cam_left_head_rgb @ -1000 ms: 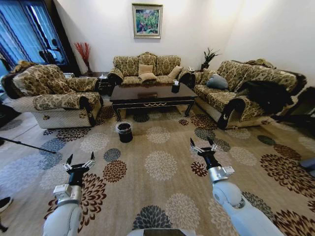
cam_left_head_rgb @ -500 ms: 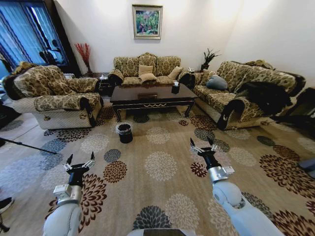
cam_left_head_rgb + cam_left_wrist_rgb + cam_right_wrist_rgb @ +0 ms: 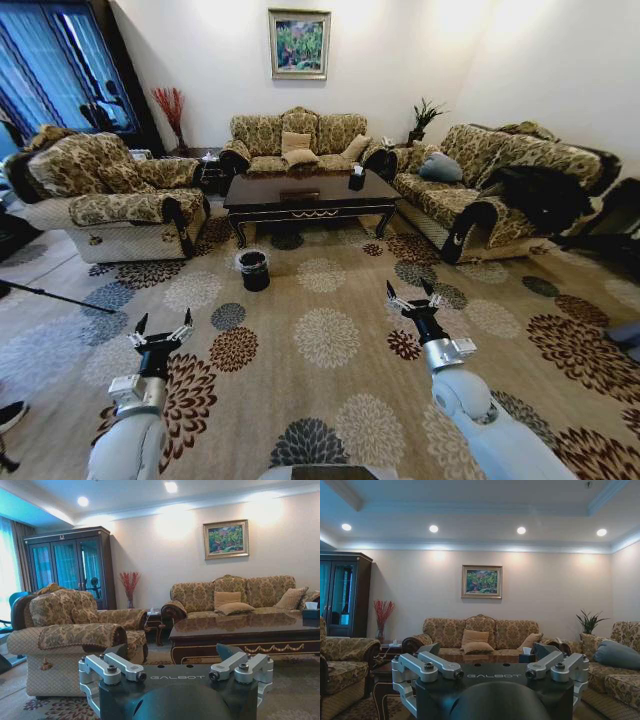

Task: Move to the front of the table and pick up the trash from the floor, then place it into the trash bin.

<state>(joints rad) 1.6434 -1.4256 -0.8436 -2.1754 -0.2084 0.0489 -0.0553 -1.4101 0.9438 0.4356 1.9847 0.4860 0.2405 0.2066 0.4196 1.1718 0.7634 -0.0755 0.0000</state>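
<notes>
Holding left tool and right tool spread wide and empty, low over the carpet, likely kept ready for driving. Facing coffee table well ahead, trash bin just before it; trash too small to tell

Both arms fwd, low; left gripper & right gripper w/ jaws spread, empty.

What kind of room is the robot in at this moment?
Most likely a home living room: patterned sofas stand around a dark coffee table on a floral carpet, with a framed painting on the wall.
</notes>
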